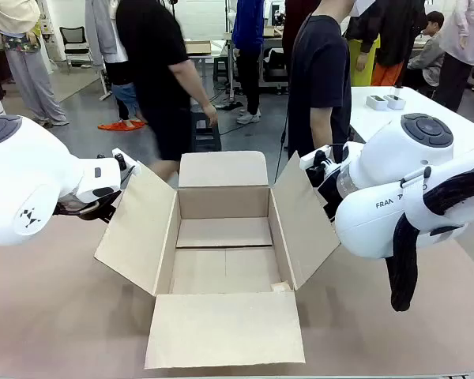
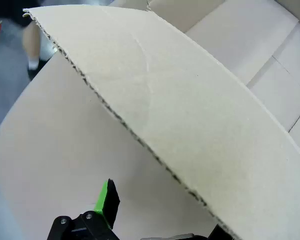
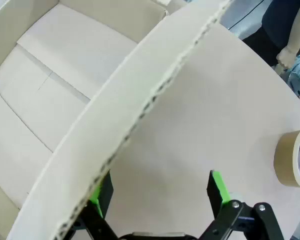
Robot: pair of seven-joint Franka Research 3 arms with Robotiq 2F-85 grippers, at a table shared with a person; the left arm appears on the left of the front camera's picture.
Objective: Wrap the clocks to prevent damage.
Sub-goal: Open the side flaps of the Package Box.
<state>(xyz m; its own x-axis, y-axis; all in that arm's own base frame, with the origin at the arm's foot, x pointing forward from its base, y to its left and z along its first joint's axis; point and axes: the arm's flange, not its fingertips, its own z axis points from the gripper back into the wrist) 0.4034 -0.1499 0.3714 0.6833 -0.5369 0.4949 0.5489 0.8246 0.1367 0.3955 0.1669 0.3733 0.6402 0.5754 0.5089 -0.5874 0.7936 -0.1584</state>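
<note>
In the front view the open brown cardboard box [image 1: 225, 253] sits mid-frame, with the left gripper [image 1: 117, 175] at its left flap [image 1: 138, 229] and the right gripper [image 1: 320, 167] at its right flap [image 1: 304, 221]. The left wrist view shows the jaws spread wide beside the flap's corrugated edge, one green-padded finger [image 2: 107, 197] at lower left. The right wrist view shows that gripper's jaws equally wide and holding nothing, one pad beside the flap edge, and a brown tape roll [image 3: 295, 157] at the right edge.

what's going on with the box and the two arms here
An empty cardboard box sits open on the table, flaps spread. The left gripper is at the edge of the left flap and the right gripper at the edge of the right flap, both with jaws open and gripping nothing. A roll of brown tape lies beyond the right flap. People stand past the far side. Nothing is packed yet.
</note>
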